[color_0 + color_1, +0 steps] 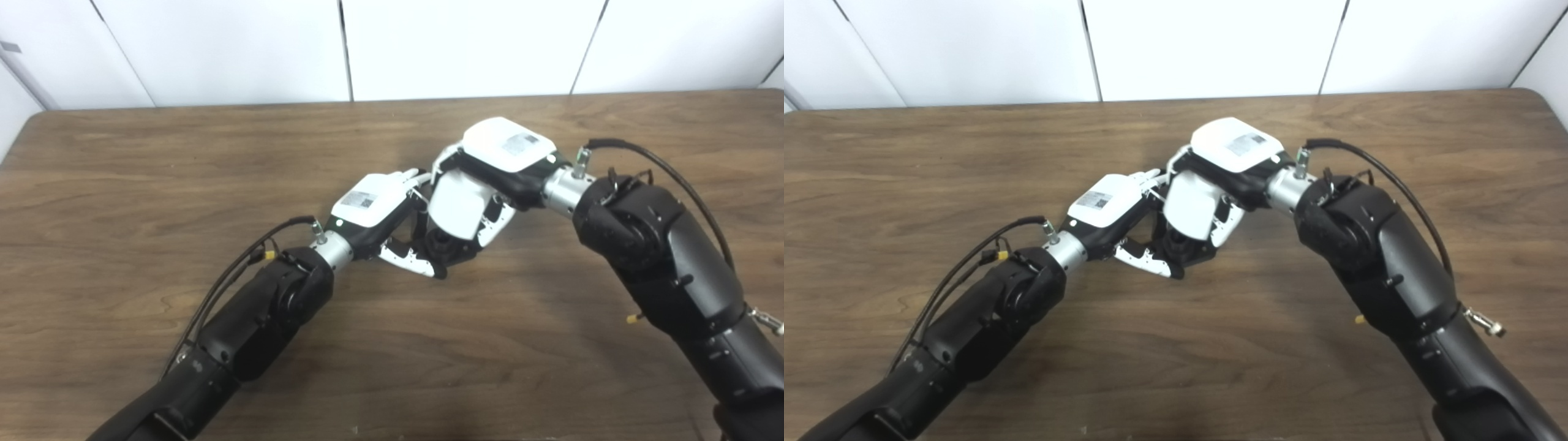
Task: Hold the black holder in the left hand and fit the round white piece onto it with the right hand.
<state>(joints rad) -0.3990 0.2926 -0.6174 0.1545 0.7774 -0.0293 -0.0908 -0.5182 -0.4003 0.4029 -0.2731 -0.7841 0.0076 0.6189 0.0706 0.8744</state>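
Meeting near the middle of the brown wooden tabletop (pixel 184 343), left hand (pixel 380 214) curls its fingers around the black holder (pixel 444 245), right hand (pixel 484 184) pressed over it, grip unclear; round white piece visible between the hands, so fitting looks underway, unconfirmed.

Both head cameras, set side by side, look steeply down and forward from above the near edge of the wooden table (pixel 153 184) toward the white wall panels (pixel 1206 43), close over the arms, sharing nearly the whole tabletop, with the right eye view shifted slightly rightward.
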